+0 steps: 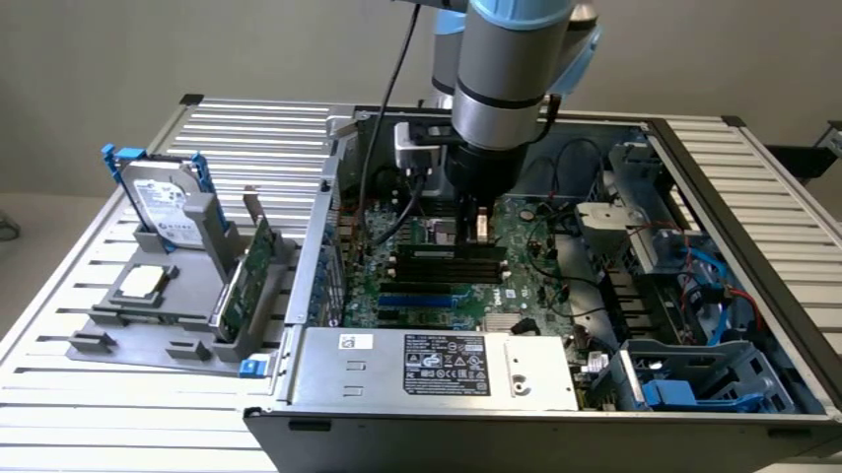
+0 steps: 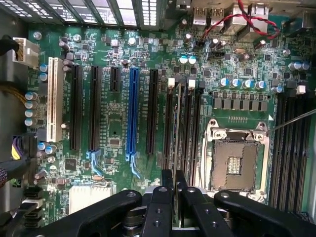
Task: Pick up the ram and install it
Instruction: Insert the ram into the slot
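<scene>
Fingers (image 2: 167,186) nrly shut, pinching ram (image 2: 178,133) edge-on.

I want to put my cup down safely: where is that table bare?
Bare slats lie nearer the camera than the tray, beyond it, and on the exterior view's right of the case. The tray is crowded; the case is packed with boards, cables and the arm.

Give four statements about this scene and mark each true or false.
1. The gripper grips the ram above the motherboard. True.
2. The processor socket holds a chip. False: it is empty; the silver chip lies on the gray holder.
3. The hard drive stands upright outside the case. True.
4. The blue slot holds a card. False: it is empty; the expansion card stands in the gray holder.
</scene>
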